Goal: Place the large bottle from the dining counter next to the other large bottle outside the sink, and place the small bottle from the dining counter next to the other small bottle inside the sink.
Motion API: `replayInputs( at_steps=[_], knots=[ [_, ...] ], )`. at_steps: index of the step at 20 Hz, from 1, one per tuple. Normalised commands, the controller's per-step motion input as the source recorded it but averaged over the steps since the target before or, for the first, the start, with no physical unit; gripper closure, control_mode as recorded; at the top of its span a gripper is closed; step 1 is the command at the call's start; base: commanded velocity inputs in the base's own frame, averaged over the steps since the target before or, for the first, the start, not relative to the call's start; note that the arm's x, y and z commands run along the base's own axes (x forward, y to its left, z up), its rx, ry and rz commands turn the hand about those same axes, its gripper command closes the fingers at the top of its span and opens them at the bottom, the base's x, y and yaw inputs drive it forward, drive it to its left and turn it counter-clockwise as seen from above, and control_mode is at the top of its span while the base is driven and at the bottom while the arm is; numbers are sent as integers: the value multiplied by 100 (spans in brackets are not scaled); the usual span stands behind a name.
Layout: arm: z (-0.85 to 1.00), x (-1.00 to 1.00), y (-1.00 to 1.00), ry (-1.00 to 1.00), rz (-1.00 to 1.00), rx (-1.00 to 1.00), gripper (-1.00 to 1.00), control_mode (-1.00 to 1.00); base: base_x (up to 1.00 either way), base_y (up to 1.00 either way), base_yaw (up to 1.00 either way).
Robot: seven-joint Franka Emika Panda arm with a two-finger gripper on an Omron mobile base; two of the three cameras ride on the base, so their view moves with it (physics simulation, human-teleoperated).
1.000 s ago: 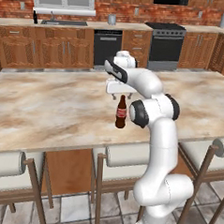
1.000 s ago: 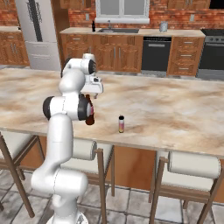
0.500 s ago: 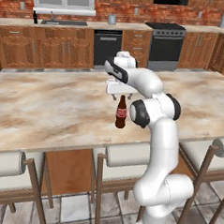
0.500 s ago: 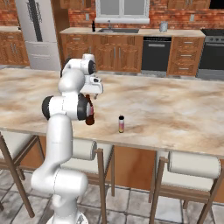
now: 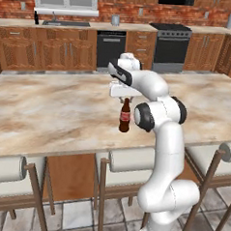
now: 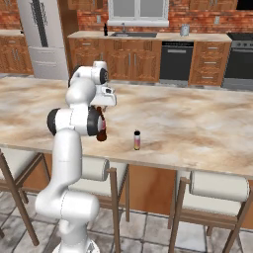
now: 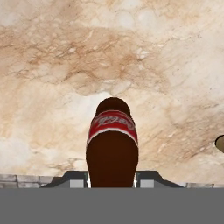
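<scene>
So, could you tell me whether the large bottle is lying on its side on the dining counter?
No, the large bottle stands upright on the dining counter, directly beneath the gripper.

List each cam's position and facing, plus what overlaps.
Left base view: behind the arm's left, facing forward over the counter; the arm rises at lower right, claw atop the large bottle.
Right base view: behind its right; the arm rises at lower left, small bottle beside it.
Hand view: looks down along the claw at the large bottle.
Shared: both base views show the large bottle, counter and back kitchen.
</scene>
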Motion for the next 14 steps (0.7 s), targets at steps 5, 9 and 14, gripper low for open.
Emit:
replayInputs(
  at_steps=[5,9,14],
  knots=[
    [0,-1,0,0,0,0,100,-100,0,0,0],
    [2,-2,0,0,0,0,100,-100,0,0,0],
    [31,-6,0,-1,0,0,100,-100,0,0,0]
  ],
)
